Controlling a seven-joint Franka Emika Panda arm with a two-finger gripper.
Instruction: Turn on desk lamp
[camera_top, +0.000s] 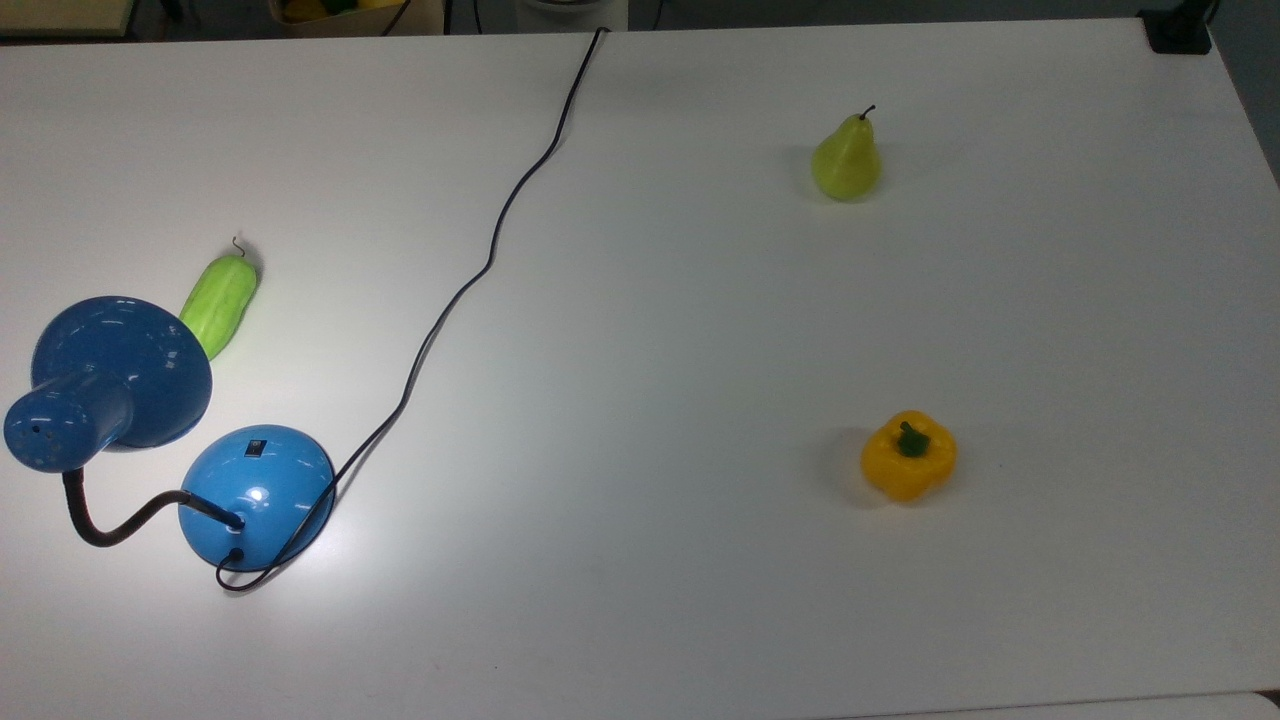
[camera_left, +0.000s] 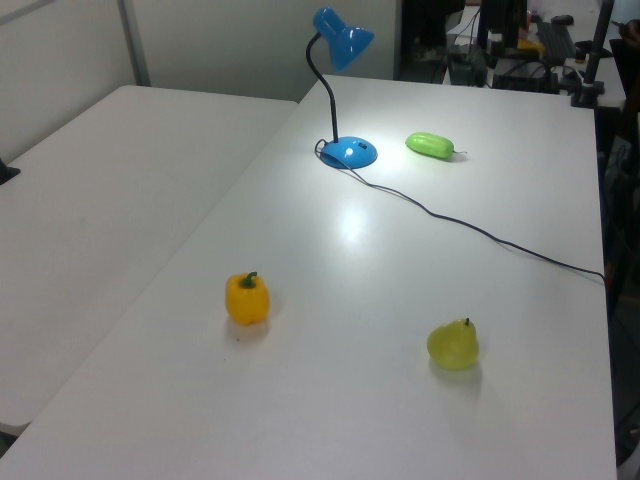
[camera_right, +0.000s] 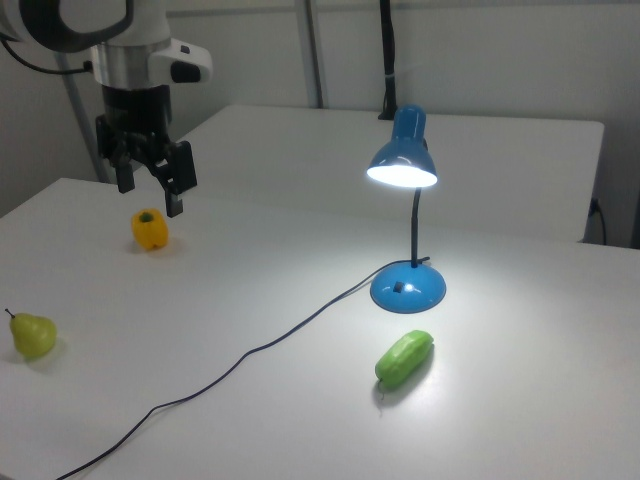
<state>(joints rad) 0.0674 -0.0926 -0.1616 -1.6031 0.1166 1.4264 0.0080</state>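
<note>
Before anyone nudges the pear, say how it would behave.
The pear lies on its side with a narrow neck, so a push would probably roll it. Once moving, its rounded body would likely roll in a curve. Its surface looks smooth, possibly slippery.

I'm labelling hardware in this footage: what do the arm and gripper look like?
The arm is glossy white with dark joint sections and a silver metal band at the wrist. The gripper is black, with two black fingers and a white housing beside the wrist.
</note>
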